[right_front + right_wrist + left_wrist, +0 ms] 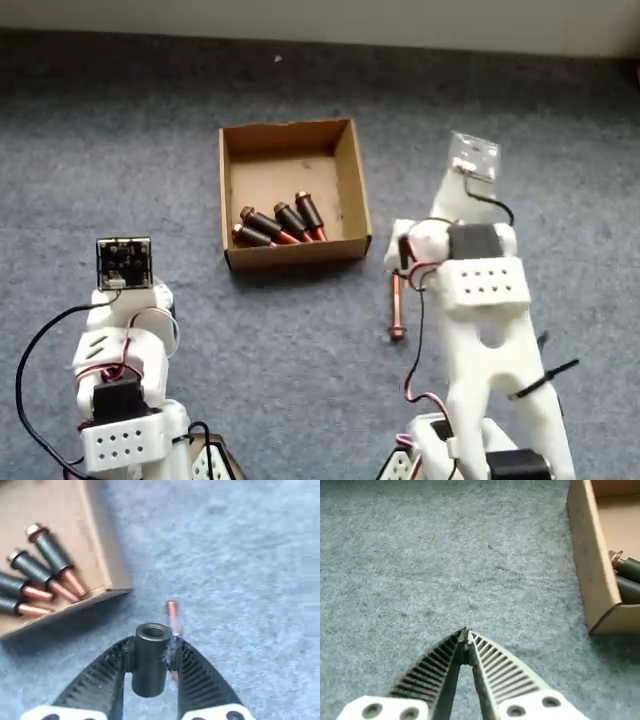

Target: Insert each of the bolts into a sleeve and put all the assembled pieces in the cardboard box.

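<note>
Right gripper (154, 647) is closed partway on a dark sleeve (149, 672), which stands upright between its fingers with the bore facing the camera. Just beyond the sleeve in the right wrist view, a loose copper bolt (172, 612) lies on the grey carpet (150, 150). In the high view that bolt (397, 305) sits right of centre, just outside the lower right corner of the cardboard box (290, 255).

Four assembled pieces (280, 222) already lie side by side in the lower part of the box, with copper ends showing out of their dark sleeves. The left gripper (465, 632) has its fingertips together with nothing between them, over bare carpet, with the box wall (590, 570) at the right edge of its frame.

By my reading, the task is mostly done. One bolt and one sleeve are left to join and then put into the box.
</note>
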Tool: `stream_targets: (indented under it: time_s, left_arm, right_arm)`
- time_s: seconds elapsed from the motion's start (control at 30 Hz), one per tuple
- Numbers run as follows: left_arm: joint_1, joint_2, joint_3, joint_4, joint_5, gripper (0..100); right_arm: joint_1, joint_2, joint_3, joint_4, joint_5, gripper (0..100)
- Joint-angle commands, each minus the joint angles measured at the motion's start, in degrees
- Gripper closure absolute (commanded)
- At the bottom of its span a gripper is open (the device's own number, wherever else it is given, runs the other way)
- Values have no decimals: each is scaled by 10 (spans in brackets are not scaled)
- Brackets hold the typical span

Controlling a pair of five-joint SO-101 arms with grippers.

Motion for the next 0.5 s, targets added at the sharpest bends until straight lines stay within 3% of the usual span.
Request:
stream_targets:
  time_s: [0.0, 0.2, 0.33, 0.47]
  left_arm:
    - [76, 1, -97, 60, -9, 989]
    - [217, 62, -247, 130, -8, 989]
    - [304, 228, -357, 165, -8, 976]
    - [384, 415, -473, 206, 5, 878]
  right_arm:
    - [76, -62, 67, -62, 6, 995]
    - [186, -102, 207, -215, 2, 995]
    - [223, -105, 284, -324, 2, 995]
    - [258, -105, 320, -388, -18, 995]
